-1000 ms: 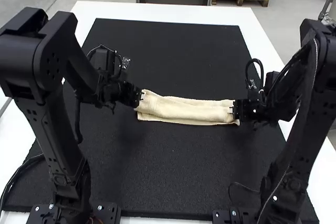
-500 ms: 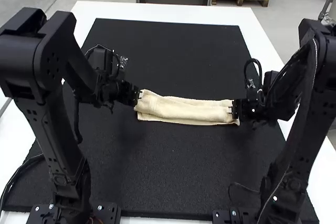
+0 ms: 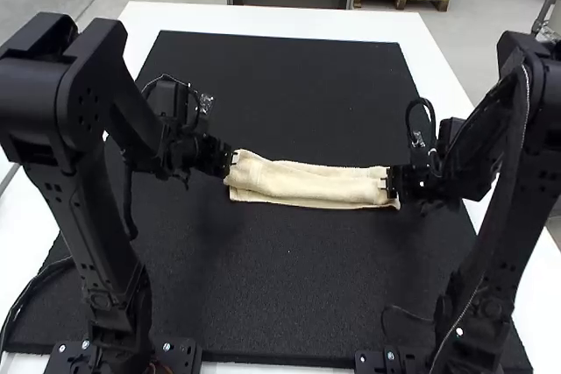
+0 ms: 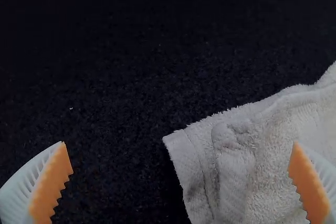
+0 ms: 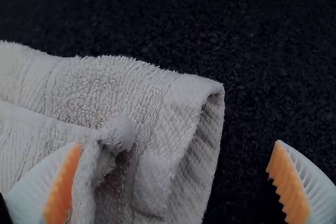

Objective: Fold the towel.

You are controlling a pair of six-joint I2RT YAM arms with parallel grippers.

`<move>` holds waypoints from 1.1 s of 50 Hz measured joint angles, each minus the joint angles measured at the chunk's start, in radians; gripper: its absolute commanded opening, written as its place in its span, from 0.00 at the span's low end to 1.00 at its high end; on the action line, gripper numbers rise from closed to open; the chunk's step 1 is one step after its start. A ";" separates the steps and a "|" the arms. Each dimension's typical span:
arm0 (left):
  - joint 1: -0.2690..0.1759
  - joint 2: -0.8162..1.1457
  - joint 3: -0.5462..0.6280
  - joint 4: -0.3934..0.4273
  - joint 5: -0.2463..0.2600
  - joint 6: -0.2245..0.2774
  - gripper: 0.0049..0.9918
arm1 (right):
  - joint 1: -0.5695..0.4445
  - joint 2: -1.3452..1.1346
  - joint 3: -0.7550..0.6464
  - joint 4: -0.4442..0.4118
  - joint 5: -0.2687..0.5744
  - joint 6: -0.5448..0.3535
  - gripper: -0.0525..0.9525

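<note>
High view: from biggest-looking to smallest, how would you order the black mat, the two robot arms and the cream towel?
Black mat
Left arm and right arm: nearness makes ranking unsure
Cream towel

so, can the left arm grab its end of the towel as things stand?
Probably yes: left end effector is open at that end of the towel, one finger over cloth, the other over the mat, nothing visible blocking.
</note>
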 measured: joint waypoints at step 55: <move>0.000 0.000 -0.024 0.060 0.000 -0.023 0.97 | 0.014 0.000 0.015 -0.026 -0.019 0.061 0.41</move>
